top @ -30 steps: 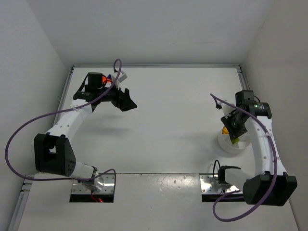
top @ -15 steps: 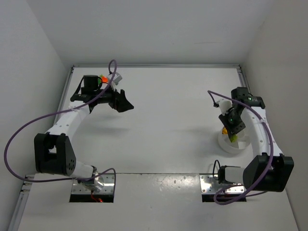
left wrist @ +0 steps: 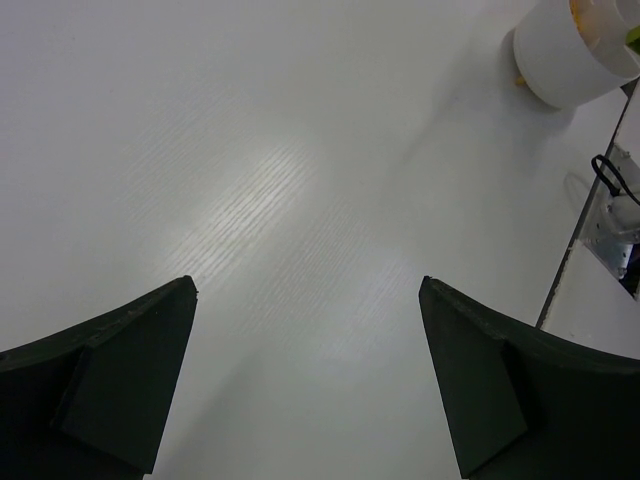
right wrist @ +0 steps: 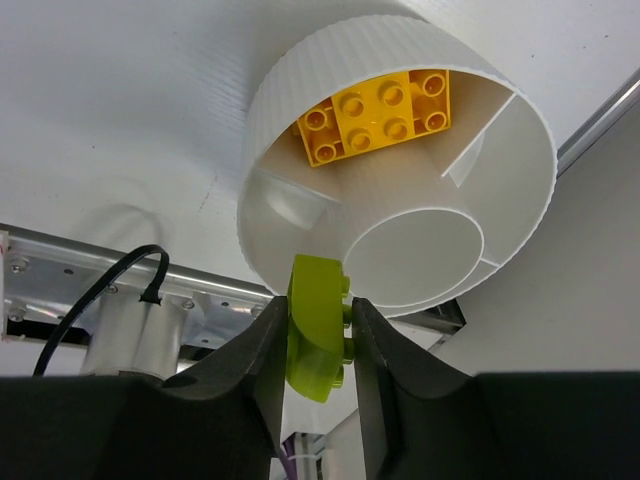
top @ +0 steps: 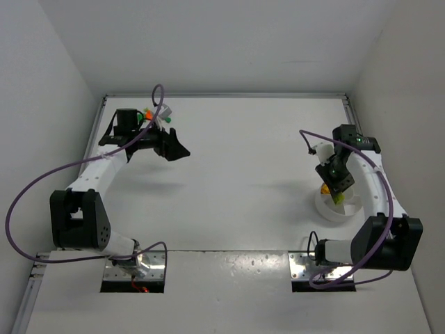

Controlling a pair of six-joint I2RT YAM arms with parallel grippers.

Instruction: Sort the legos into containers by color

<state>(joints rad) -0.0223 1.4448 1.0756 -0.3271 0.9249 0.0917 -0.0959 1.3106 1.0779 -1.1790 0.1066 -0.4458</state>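
Left arm (top: 104,163) farther left now; green lego (right wrist: 315,340) at dish (right wrist: 300,110) rim

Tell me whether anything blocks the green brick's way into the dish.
Nothing visible does. The right hand holds the green brick at the near rim of the dish; a yellow brick lies in one far compartment.

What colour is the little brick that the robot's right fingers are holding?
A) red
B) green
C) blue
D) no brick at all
B: in the right wrist view a lime-green brick sits pinched between the right fingers, close by the white dish.
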